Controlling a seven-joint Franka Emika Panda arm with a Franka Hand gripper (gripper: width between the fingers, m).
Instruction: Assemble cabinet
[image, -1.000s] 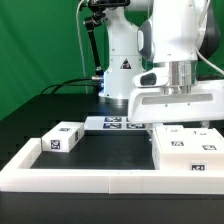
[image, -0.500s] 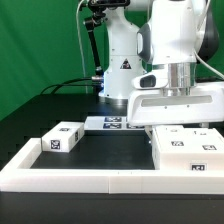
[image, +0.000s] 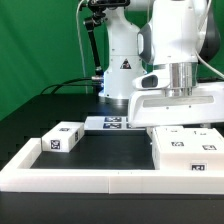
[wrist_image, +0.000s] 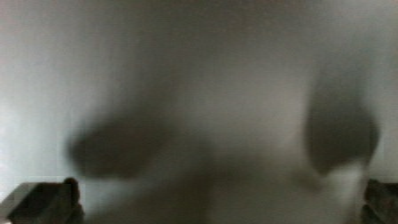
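Jaws spread wide, the gripper (image: 180, 120) hangs close over the large white matte tagged box shell (image: 190, 150), lower right. Lined up to straddle it, I'd say.

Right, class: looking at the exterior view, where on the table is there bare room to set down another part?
Freest: the black table between the small tagged block and the large cabinet box, bordered by the marker board behind and border wall in front. Crowded: the exterior view's right, where the open gripper hangs over the box.

Blurred white surface, perhaps cabinet (wrist_image: 196, 90); dark fingers (wrist_image: 45, 200) spread wide.
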